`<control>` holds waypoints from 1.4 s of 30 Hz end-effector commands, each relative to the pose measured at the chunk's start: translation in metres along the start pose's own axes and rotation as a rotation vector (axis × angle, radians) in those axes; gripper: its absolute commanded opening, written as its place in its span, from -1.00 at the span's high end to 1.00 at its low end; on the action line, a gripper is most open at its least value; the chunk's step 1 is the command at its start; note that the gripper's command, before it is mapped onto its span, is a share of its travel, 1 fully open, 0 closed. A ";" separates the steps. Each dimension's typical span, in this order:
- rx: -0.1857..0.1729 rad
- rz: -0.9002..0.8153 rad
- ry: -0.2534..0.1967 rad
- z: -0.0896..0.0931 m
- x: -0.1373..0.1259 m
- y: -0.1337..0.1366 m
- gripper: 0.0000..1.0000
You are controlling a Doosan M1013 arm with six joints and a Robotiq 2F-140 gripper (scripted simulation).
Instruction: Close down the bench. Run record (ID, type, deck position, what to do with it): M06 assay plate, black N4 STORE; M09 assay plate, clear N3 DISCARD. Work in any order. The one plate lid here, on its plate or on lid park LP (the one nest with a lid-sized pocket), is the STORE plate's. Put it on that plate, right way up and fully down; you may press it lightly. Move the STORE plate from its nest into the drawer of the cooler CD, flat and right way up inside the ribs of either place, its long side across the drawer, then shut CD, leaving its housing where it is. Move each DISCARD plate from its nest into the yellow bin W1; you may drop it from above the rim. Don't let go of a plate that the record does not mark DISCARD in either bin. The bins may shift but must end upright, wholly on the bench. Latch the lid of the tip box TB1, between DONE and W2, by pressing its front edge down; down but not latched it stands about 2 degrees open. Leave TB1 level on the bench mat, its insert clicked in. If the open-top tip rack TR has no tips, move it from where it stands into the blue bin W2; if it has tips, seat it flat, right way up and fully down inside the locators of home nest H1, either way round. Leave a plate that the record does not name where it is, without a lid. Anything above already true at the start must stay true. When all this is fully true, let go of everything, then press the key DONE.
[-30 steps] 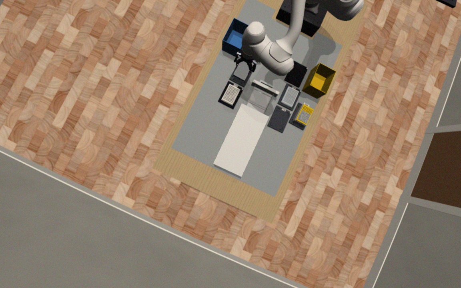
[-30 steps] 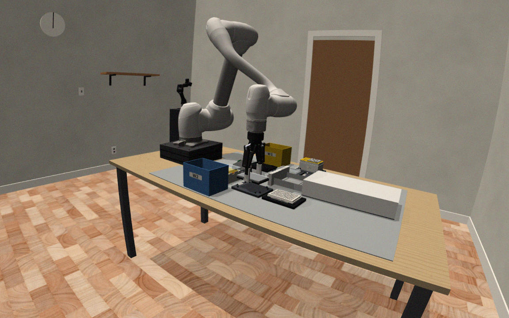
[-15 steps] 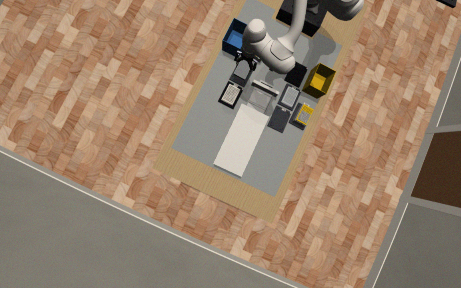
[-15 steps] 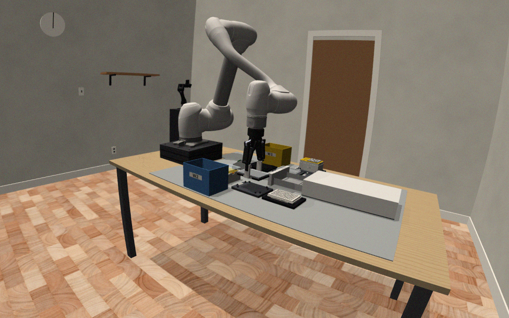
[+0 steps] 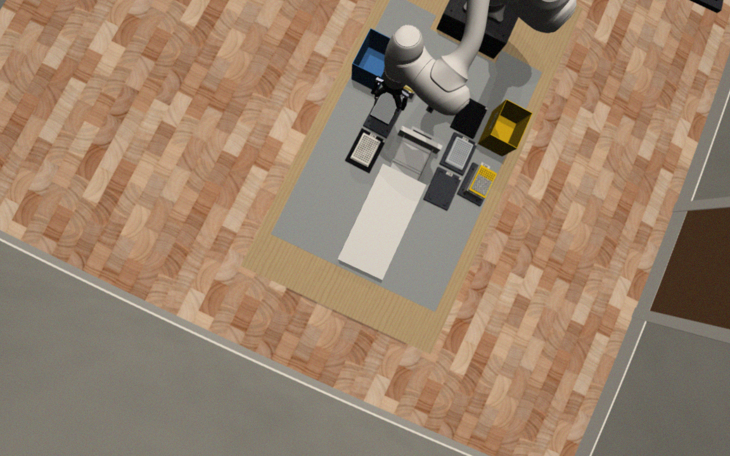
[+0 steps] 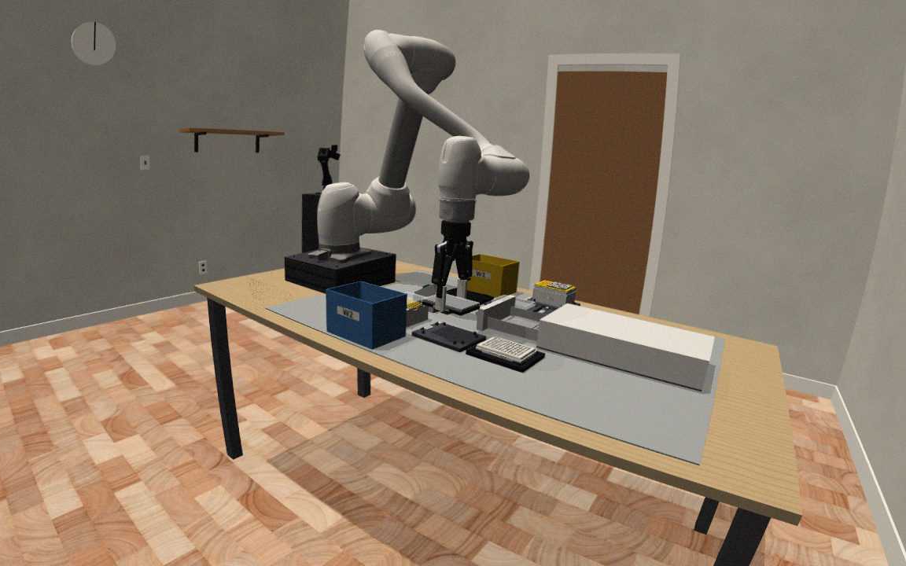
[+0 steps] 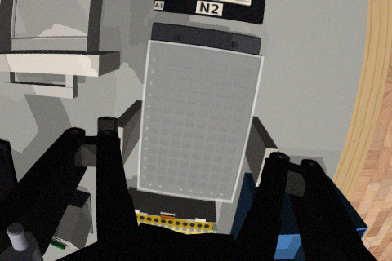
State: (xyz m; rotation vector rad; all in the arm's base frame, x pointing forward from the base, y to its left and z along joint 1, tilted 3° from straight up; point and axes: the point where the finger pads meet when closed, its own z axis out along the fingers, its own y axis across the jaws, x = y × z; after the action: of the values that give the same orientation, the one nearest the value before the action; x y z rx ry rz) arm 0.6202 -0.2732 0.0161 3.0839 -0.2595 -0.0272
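Observation:
My gripper [image 7: 195, 123] is shut on the translucent grey plate lid [image 7: 198, 120], gripping its long sides. It holds the lid flat a little above the dark lid park nest [image 7: 206, 37], which also shows in the side view [image 6: 447, 336]. In the top view the gripper [image 5: 388, 99] and lid [image 5: 384, 108] are next to the blue bin W2 [image 5: 372, 61]. The black plate [image 5: 467, 119] lies in its nest beside the yellow bin W1 [image 5: 505, 127]. The clear plate [image 5: 458, 152] lies in the nest in front of it. The cooler's drawer [image 5: 413, 152] stands open.
The cooler's white housing [image 5: 381, 221] fills the mat's middle. The yellow tip rack [image 5: 482, 181] stands beside an empty dark nest [image 5: 442, 188]. The tip box's yellow edge [image 7: 175, 223] shows under the lid.

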 end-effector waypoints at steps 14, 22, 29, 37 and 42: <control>0.000 0.000 0.000 -0.020 0.000 0.000 1.00; 0.000 0.000 0.000 -0.030 0.000 0.000 1.00; 0.000 0.000 0.000 -0.040 0.000 0.000 1.00; 0.000 0.000 0.000 -0.048 0.000 0.000 1.00; 0.000 0.000 0.000 -0.050 0.000 0.000 1.00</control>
State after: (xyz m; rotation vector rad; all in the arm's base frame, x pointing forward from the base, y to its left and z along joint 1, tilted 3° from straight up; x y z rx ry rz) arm 0.6213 -0.2710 0.0645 3.0839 -0.2595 -0.0272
